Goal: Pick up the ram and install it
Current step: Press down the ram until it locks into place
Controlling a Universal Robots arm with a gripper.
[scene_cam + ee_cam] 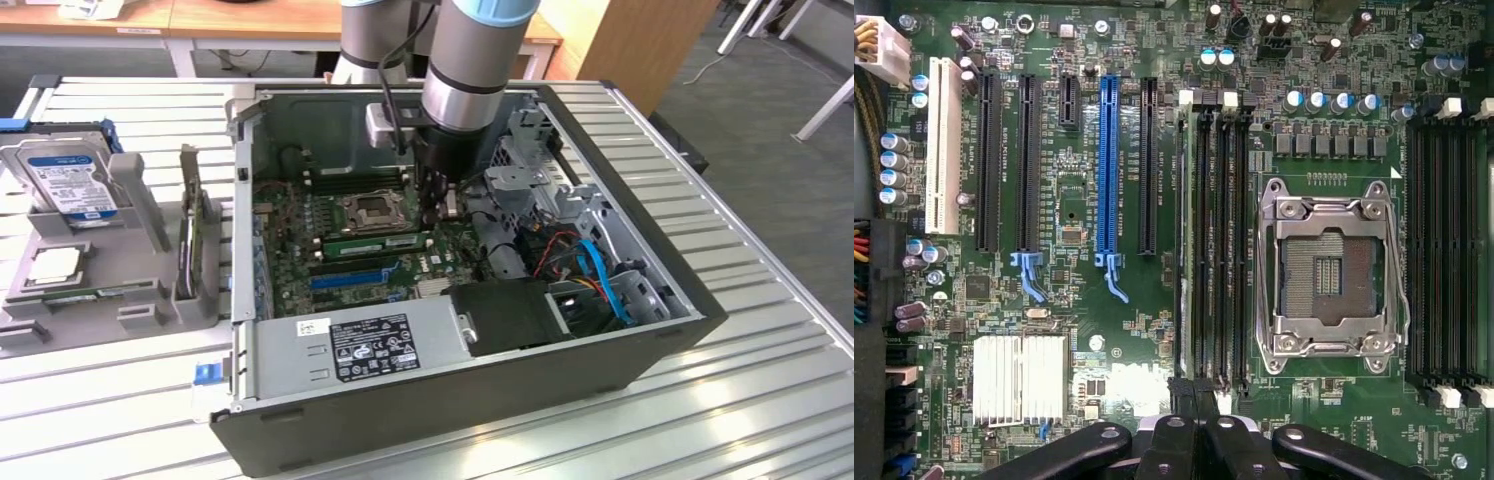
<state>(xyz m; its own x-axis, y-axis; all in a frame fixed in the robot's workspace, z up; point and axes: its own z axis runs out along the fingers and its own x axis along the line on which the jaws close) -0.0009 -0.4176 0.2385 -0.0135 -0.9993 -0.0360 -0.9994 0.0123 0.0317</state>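
**Claw shut above RAM slots, stick seated in board**

Claw [1194,400] fully closed, fingers together, holding nothing; tips hover just over the end of the slot bank [1212,240]. The ram [378,244] sits on edge in a slot right below the claw, beside the empty CPU socket [1329,270]. Blue expansion slot [1106,165] further off on the motherboard [1084,330]. Power supply [360,345] label print unreadable. Outside the case [641,340], on the surface [747,420], a hard drive [64,180] with blue-white label, text illegible.
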